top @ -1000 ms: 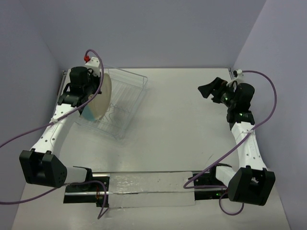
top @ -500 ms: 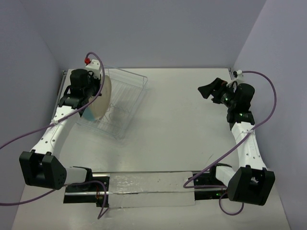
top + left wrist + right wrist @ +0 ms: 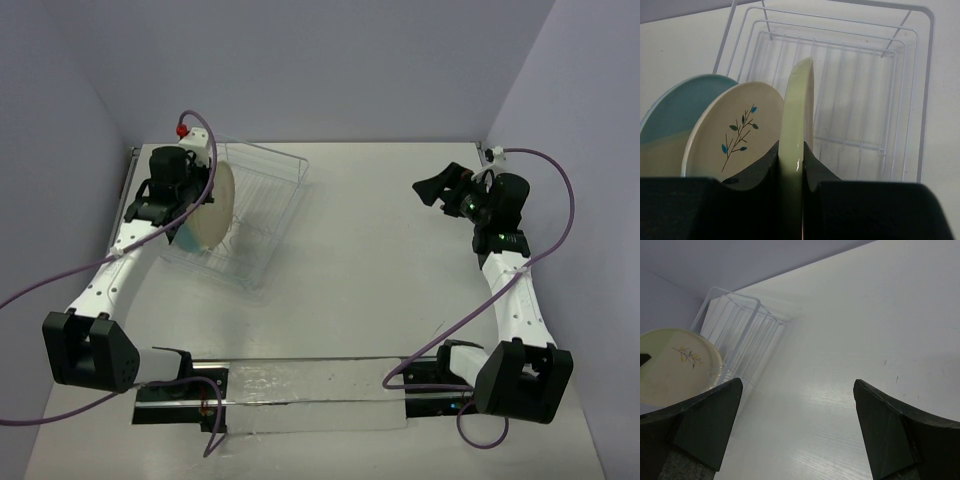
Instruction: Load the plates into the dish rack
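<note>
The wire dish rack stands at the far left of the table; it also shows in the left wrist view and the right wrist view. My left gripper is shut on the rim of the pale-green plate, held upright on edge over the rack's near end. Two more plates stand upright in the rack left of it: a cream one with a twig drawing and a light-blue one. My right gripper is open and empty, raised at the far right.
Purple walls close the back and both sides. A clear plastic strip lies along the near edge between the arm bases. The rack's far half holds only bare wires.
The left gripper and the pale-green plate have shifted slightly toward the near side over the rack. The right arm has not moved.
</note>
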Available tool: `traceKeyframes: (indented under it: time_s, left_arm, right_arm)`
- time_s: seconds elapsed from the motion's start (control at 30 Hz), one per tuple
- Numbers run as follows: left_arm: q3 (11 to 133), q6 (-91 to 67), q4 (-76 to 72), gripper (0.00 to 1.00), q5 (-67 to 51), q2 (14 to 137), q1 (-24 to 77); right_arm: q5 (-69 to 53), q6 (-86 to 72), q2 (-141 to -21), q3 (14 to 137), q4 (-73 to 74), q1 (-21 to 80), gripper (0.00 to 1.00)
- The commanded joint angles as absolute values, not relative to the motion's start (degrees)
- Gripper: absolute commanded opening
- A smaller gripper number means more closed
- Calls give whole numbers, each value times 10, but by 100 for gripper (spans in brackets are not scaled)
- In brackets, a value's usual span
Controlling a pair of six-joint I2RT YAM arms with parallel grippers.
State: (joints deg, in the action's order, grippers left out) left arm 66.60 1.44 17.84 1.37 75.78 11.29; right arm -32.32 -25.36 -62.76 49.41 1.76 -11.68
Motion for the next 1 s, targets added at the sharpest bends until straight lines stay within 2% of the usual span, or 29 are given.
traceKeyframes:
  time_s: [0.0, 0.23, 0.5, 0.97]
  left_arm:
    - [709, -59, 162, 0, 9, 759, 117]
    - [684, -75, 156, 0, 61, 778, 135]
    - [759, -61, 185, 0, 159, 807, 181]
    - [754, -53, 197, 0, 181, 830, 229]
  right_arm:
    - [-328, -248, -628, 492, 4, -123, 100]
    - [-332, -250, -635, 493, 5, -124, 100]
    - [-328, -248, -631, 493, 4, -125, 100]
    - [-327, -251, -629, 490, 5, -128, 100]
